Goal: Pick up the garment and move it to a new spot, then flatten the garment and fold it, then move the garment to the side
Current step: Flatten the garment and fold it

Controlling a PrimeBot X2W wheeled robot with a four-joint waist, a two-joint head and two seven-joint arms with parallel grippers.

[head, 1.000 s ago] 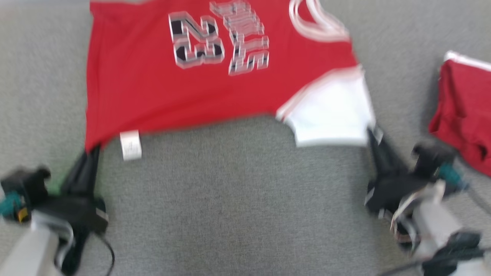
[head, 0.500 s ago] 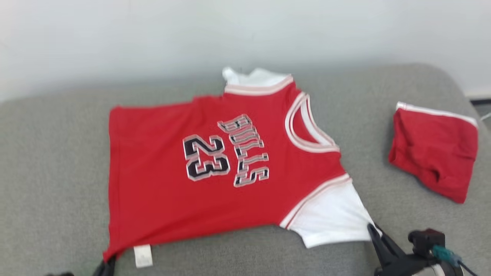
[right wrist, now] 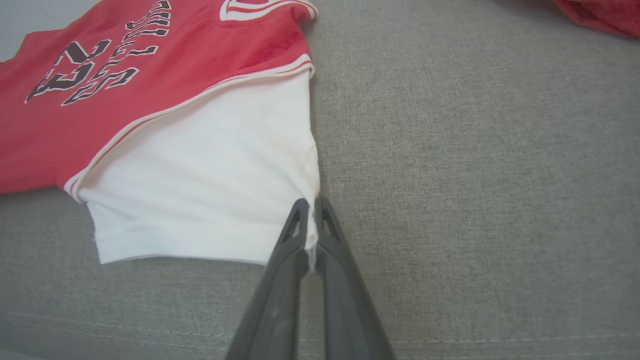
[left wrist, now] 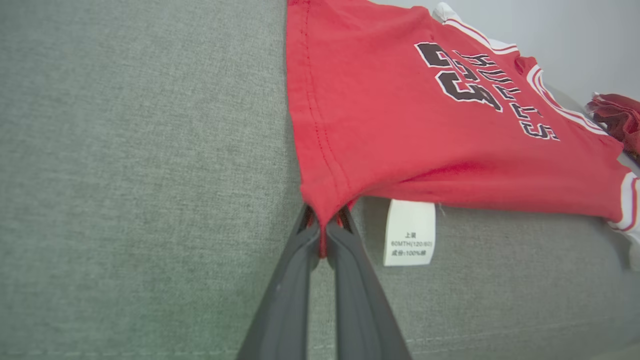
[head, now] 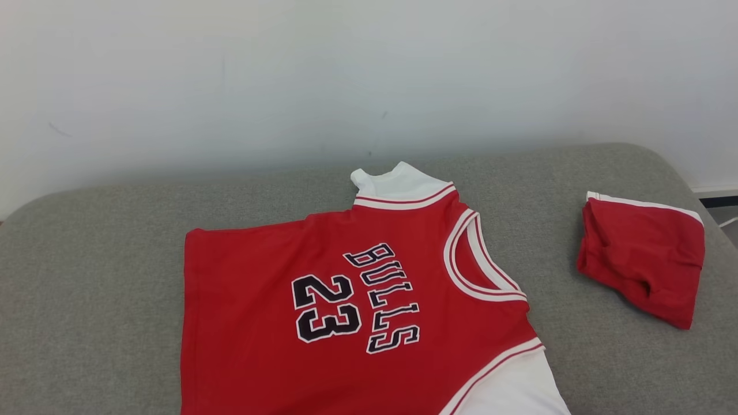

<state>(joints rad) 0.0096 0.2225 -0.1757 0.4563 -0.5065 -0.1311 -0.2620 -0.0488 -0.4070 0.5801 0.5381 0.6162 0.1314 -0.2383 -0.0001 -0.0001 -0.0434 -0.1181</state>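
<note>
The left end effector (left wrist: 325, 222) is closed. Its two dark fingers pinch the lower corner of the red jersey (left wrist: 400, 125) at the hem, and a small fold of red cloth shows between the fingertips. Just to the right of these fingers in the left wrist view, a white care label (left wrist: 409, 232) hangs from the seam and lies on the grey cushion (left wrist: 125, 175), near the fingers but not touching them. From this corner the hem runs straight away from the end effector, and the body of the jersey spreads ahead and to its right.

The right end effector (right wrist: 311, 212) is closed too. It grips the outer corner of the white sleeve (right wrist: 200, 190), with a thin strip of white cloth between the fingertips. Beyond the sleeve, ahead and to the left of this end effector, come the red-and-white trim and then the red chest with the black print "BULLS" and "23".

In the head view the jersey lies mostly flat on the cushion, print side up. Its collar (head: 478, 259) points to the right and its far sleeve (head: 398, 183) lies toward the pale wall (head: 346, 75). A second red garment (head: 643, 265) with a white edge lies crumpled on the cushion, well apart from the jersey, ahead and to the right of the right end effector.
</note>
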